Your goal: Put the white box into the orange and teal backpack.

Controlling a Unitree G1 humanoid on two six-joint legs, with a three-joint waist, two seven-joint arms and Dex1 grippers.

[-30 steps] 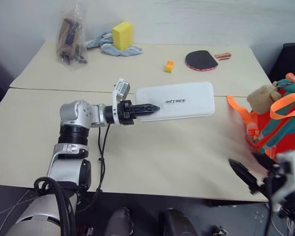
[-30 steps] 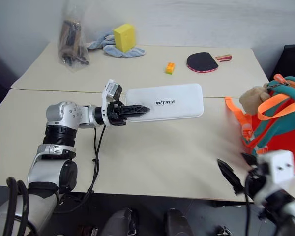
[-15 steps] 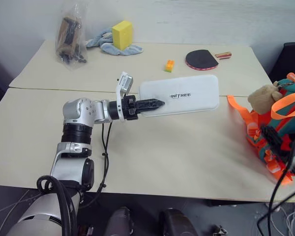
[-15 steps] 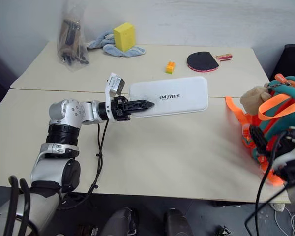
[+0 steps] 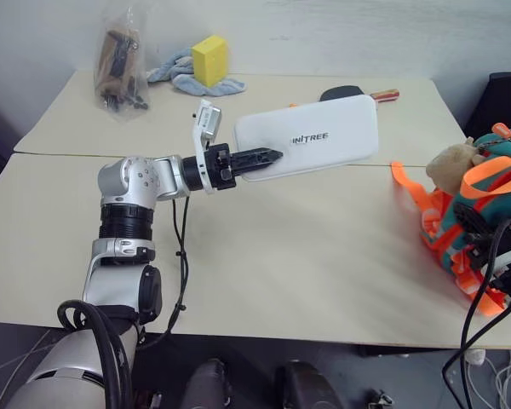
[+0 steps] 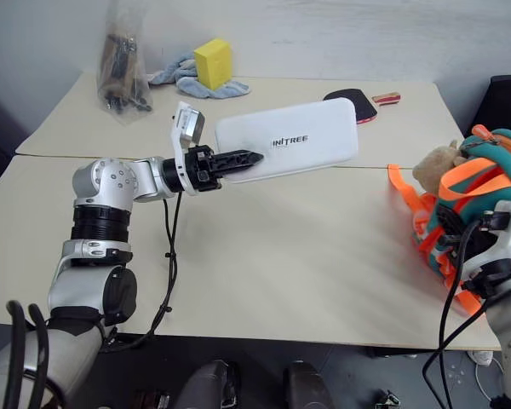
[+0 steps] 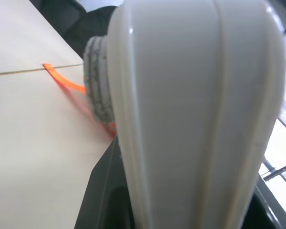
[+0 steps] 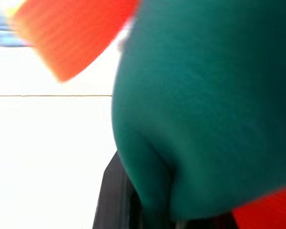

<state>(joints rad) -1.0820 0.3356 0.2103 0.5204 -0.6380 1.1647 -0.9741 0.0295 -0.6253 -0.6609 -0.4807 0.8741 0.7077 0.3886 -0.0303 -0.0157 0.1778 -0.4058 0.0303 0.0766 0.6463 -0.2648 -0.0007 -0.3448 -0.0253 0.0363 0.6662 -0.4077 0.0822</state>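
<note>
Holding: I am gripping the white box (image 5: 311,138) by its near short end with my left gripper (image 5: 260,157), fingers (image 5: 254,157) pinched on the edge, and the box is tilting up off the table (image 5: 264,273).
Box position: it is hanging over the seam between the two tables, its far end reaching toward the orange and teal backpack (image 5: 477,221) but well apart from it, lettering facing up.
Left wrist view: the rounded white end of the box is sitting right between my fingers, with the plush toy and an orange strap showing past it.
Backpack: it is slumping at the table's right edge, to the right of the box, with the beige plush toy (image 5: 454,165) lying on its near shoulder and orange webbing trailing onto the tabletop.
Right gripper (image 6: 460,230): I am pressing it into the backpack's front; in the right wrist view teal fabric is bunching between my fingers, so I am closing on the backpack.
Beyond the box: the paddle (image 5: 345,92) is peeking out behind the box's far edge.
Far left of the box: the yellow block (image 5: 209,60) is resting on a blue cloth (image 5: 183,77), and a clear plastic bag (image 5: 119,68) is standing beside them.
</note>
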